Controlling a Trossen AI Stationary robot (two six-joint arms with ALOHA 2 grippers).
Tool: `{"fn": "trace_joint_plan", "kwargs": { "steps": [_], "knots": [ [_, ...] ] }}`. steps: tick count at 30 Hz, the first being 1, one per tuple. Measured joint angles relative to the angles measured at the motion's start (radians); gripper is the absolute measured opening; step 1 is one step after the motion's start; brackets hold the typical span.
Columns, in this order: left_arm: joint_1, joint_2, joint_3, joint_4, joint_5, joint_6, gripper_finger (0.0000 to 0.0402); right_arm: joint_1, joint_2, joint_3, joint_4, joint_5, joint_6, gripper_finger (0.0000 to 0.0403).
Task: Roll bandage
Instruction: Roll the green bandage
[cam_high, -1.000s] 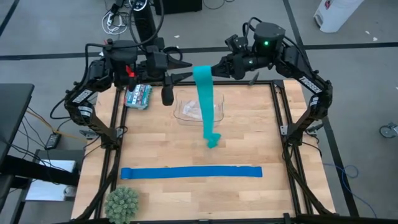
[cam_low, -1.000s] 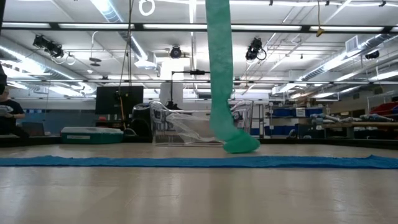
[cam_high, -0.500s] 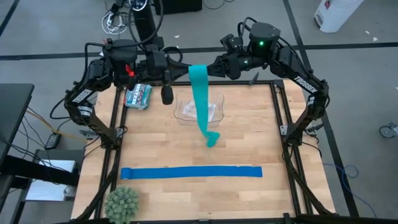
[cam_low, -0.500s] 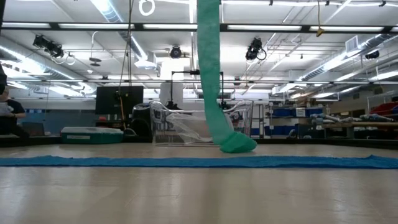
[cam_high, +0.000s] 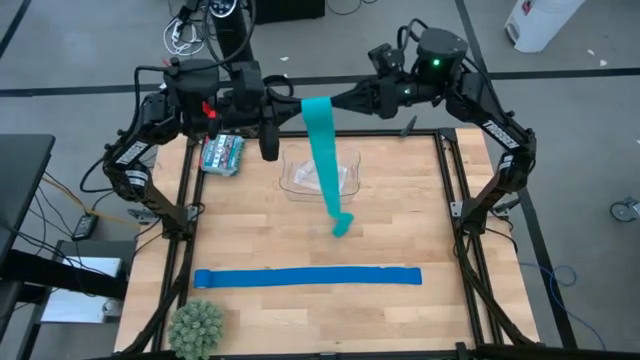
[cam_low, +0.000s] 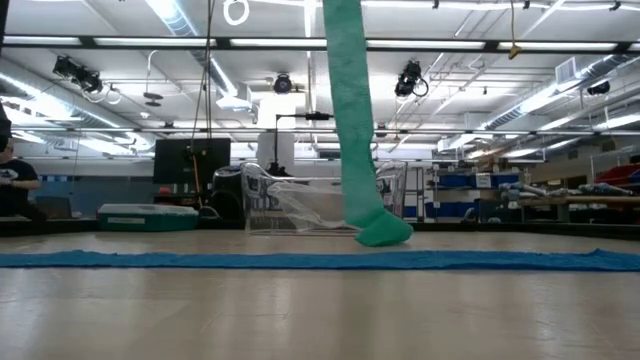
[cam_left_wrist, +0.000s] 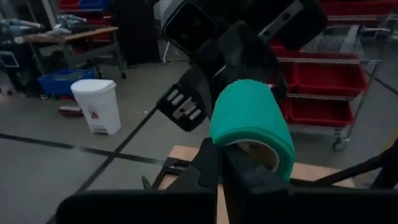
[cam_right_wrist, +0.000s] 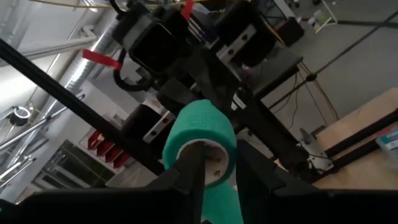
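Hanging bandage (cam_high: 323, 150) pinched by left gripper (cam_high: 297, 103).

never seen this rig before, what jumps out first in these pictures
The teal bandage stands out first: it hangs from a small roll held high between the two grippers at the table's far edge, its tail bunched on the wood. The left gripper is shut on the roll; the right gripper has its fingers around it. Nearer the front lies a flat blue strip.

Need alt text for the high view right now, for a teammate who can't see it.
Both grippers, left and right, meet at the far edge, holding up the teal bandage, whose tail hangs to the wooden table. A blue strip lies flat nearer the front.
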Motion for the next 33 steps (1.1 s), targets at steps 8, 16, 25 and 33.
{"fn": "trace_joint_plan", "kwargs": {
  "steps": [8,16,25,33],
  "knots": [
    [0.026,0.000,0.000,0.004,0.050,-0.129,0.0006,0.000,-0.039,0.001,-0.036,0.004,-0.039,0.0079],
    [0.056,-0.007,0.000,0.021,0.098,-0.203,0.0006,0.057,-0.059,0.001,-0.067,0.022,-0.177,0.0079],
    [0.056,-0.008,0.000,0.030,0.099,-0.205,0.0006,0.138,-0.041,0.000,-0.130,0.160,-0.320,0.0079],
    [0.056,-0.008,0.000,0.029,0.099,-0.253,0.0006,0.168,-0.025,-0.001,-0.192,0.261,-0.454,0.0079]
  ]
}}
